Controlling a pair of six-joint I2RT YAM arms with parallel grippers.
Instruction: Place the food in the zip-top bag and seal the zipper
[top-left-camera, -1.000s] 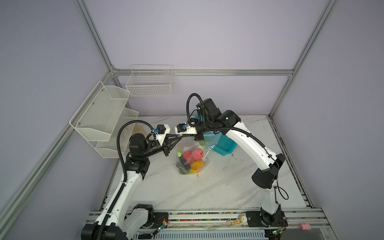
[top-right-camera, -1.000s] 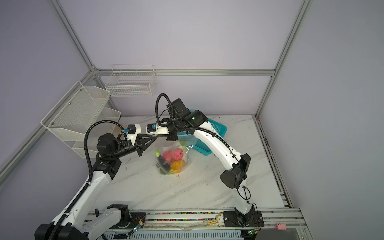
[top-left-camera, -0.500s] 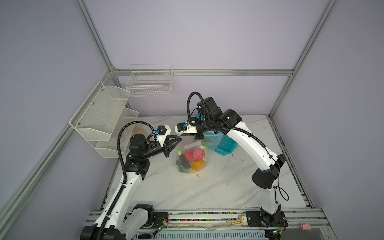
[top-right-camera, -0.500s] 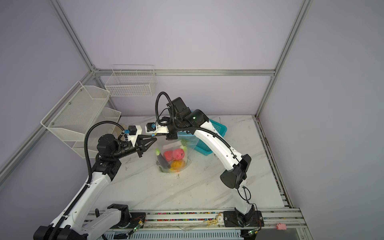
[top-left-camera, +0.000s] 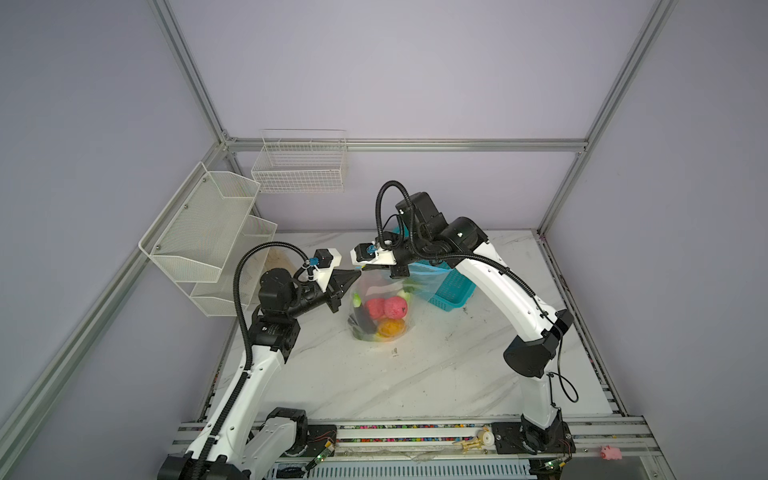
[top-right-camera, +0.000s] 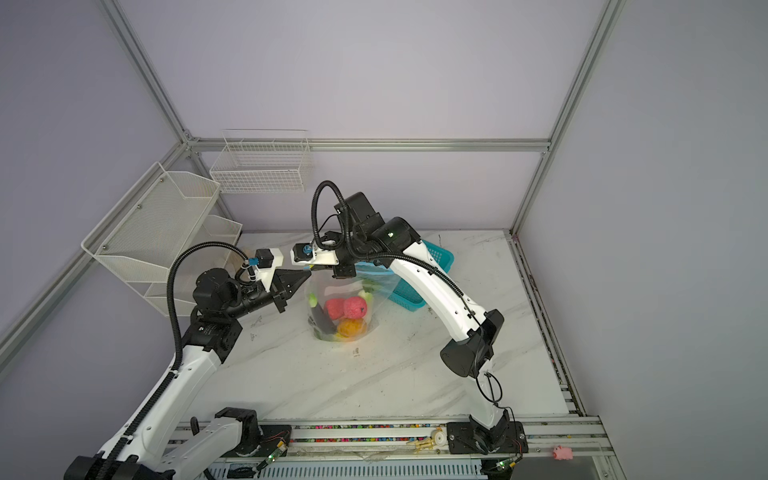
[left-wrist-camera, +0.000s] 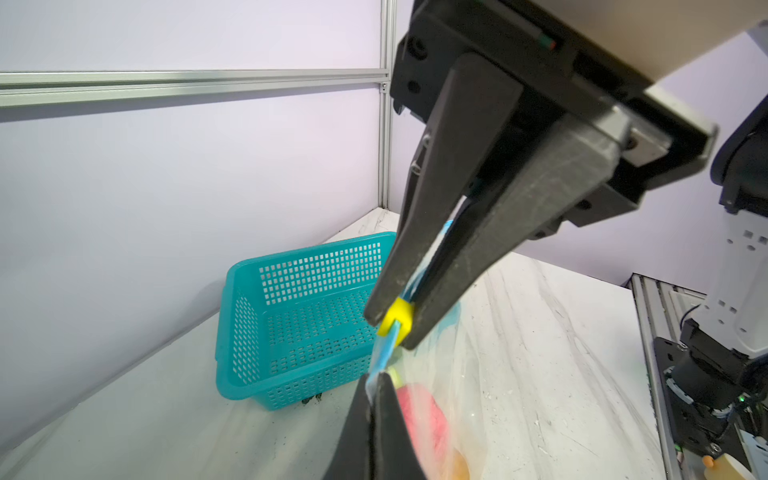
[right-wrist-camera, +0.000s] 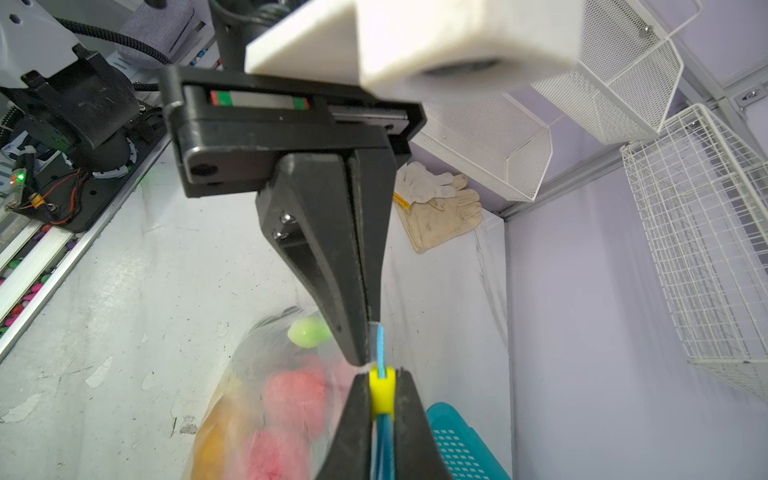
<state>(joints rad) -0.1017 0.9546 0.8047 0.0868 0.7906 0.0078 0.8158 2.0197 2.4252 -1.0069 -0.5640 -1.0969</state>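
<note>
Bag: large clear crinkly plastic zip-top bag (top-left-camera: 365, 286), base on white marbled table (top-left-camera: 436, 374), just beside teal perforated plastic basket (top-left-camera: 451, 293).
Food: pink-red, orange and green toy pieces (top-left-camera: 395, 307) inside bag.
Zipper: thin light-blue zipper strip (left-wrist-camera: 384, 353) taut between both grippers.
Left gripper (right-wrist-camera: 362, 355): clenched on strip's end at bag's corner.
Right gripper (right-wrist-camera: 382, 380): clamped on small yellow slider (right-wrist-camera: 382, 390).

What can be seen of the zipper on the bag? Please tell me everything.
The zipper is a thin light-blue plastic strip along the top edge of the clear bag, carrying a small yellow slider. It is held up above the table. The right gripper is shut on the slider; the left gripper is shut on the strip's end right beside it. How much of it is sealed cannot be told.
</note>
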